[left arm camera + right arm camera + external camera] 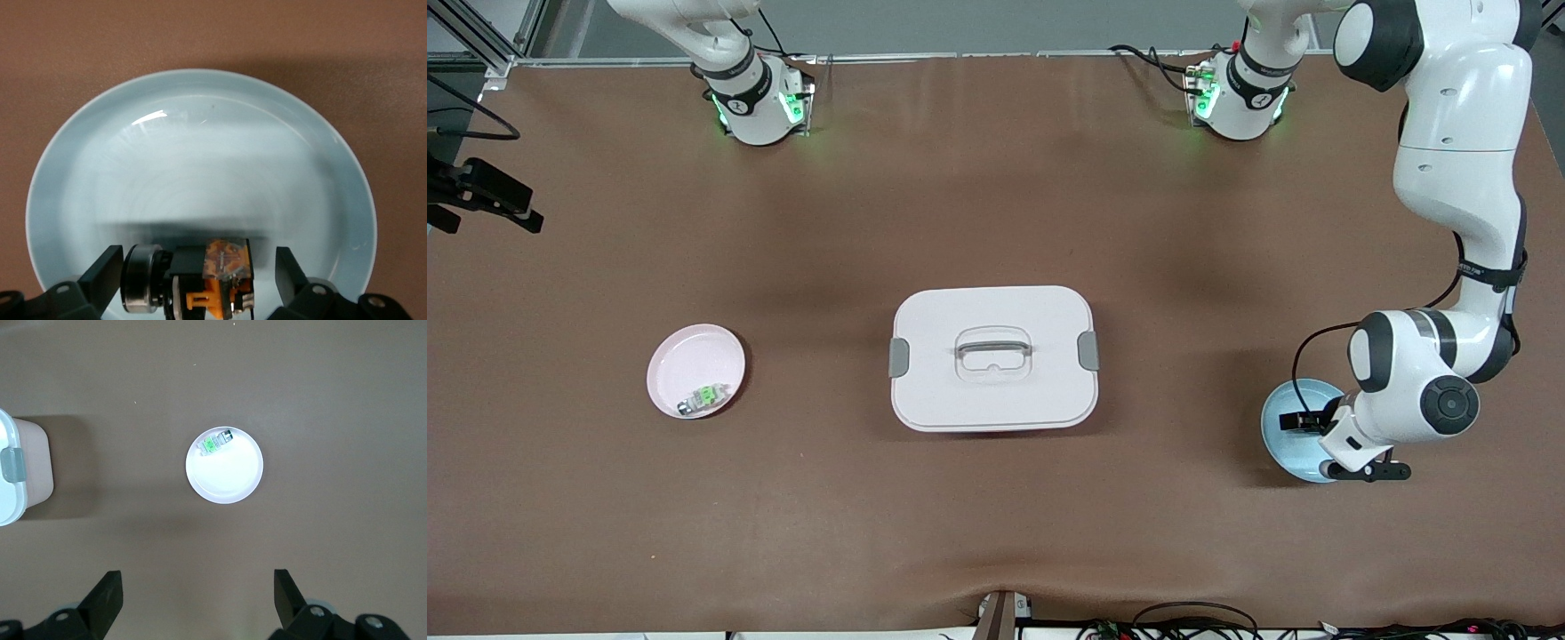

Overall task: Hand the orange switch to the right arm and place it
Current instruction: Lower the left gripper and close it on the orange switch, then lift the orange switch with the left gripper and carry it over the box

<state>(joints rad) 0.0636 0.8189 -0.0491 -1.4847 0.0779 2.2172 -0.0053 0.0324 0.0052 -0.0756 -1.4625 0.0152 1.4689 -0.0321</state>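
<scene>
1. Left gripper (197, 283) is low over the blue plate (1282, 411) at the left arm's end of the surface (996, 516); fingers (107, 273) spread, one on each side of the orange switch (200, 280).
2. The orange switch lies in the blue plate, by the rim nearest the gripper.
3. Right gripper (197, 603) waits high above the pink plate (225, 468); fingers apart, holding nothing.
4. Green-and-silver part (703, 397) sits at the pink plate's rim.
5. White lidded box (993, 357) mid-surface, bare surface all round it.
</scene>
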